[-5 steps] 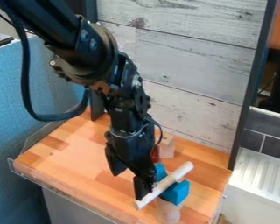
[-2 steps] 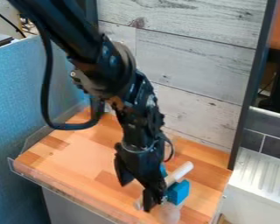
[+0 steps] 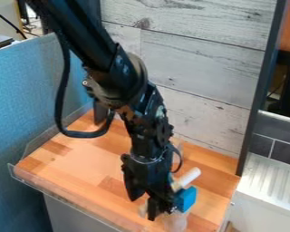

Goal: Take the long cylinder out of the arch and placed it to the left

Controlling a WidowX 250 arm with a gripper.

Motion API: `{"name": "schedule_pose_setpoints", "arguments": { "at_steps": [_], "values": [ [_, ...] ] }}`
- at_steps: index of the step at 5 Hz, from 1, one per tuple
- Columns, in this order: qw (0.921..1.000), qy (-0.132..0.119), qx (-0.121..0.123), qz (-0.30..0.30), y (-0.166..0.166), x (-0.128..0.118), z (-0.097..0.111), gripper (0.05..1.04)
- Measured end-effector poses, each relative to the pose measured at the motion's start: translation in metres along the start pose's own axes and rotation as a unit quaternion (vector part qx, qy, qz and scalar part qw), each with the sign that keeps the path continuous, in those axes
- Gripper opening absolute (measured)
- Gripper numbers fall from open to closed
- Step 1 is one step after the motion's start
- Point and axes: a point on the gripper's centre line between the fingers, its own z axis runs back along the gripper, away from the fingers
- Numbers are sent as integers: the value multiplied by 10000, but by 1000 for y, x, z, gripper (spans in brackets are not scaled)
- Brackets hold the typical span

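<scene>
Spread wide, the end effector (image 3: 143,208) is hanging near the blue arch (image 3: 186,198), the long cylinder (image 3: 188,176) is jutting beyond it, and the table (image 3: 81,165) is stretching to its left

"How is the long cylinder (image 3: 188,176) lying?"

"It's slanting over the front right part of the wooden table (image 3: 81,165), looking pale and smooth, its round far end pointing to the right. Its middle is hiding from view."

"And the arch (image 3: 186,199)?"

"It's showing one bright blue, blocky part near that far end. The rest is hiding, so its hold on the cylinder is staying unclear."
</scene>
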Motion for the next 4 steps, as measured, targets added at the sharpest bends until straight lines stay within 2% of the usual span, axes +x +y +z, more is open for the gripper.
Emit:
{"name": "schedule_pose_setpoints", "arguments": {
  "at_steps": [1, 2, 3, 4],
  "values": [
    [9998, 39, -168, 127, 4, 3, 4, 371],
    [9981, 73, -581, 182, 7, 2, 20, 260],
    [9956, -160, -895, 236, 14, 4, 49, 260],
    [9910, -317, -1239, 391, 28, 8, 69, 260]
  ]
}}
